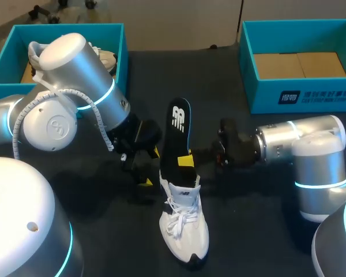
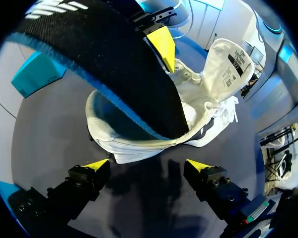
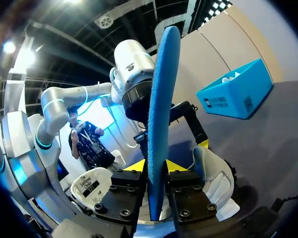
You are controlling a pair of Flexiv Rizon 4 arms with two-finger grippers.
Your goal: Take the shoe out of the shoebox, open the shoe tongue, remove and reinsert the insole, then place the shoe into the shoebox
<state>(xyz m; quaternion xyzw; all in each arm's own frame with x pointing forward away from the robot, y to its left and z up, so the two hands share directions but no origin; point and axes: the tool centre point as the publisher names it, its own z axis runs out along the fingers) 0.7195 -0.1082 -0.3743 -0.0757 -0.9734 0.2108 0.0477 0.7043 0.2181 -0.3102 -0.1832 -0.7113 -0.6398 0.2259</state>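
**Head view.** On a dark tabletop (image 1: 248,231), a white shoe (image 1: 184,228) lay at lower centre, its toe towards the bottom edge. A black insole (image 1: 177,135) stood out of the shoe's opening, slanting up to the middle of the frame. The right arm (image 1: 300,150) came in from the right, and the right jaws were clamped on the insole just above the shoe's collar. The left arm (image 1: 75,98) came in from the upper left. The left jaws stood released just left of the shoe's heel, holding nothing. An empty teal shoebox (image 1: 303,95) sat at upper right. A second teal box (image 1: 121,52) at upper left held another white shoe, partly hidden by the left arm.

**Left wrist view.** The two yellow fingertips (image 2: 97,163) were spread apart with only bare tabletop between them. Just ahead lay the shoe (image 2: 198,119), its tongue (image 2: 231,59) lifted. The insole (image 2: 114,64) ran down into the opening, with a yellow tip of the right jaws against it.

**Right wrist view.** The insole (image 3: 161,99), seen edge-on with its blue underside showing, stood upright, gripped from both sides. The shoe (image 3: 213,173) lay just under and beside the fingers.
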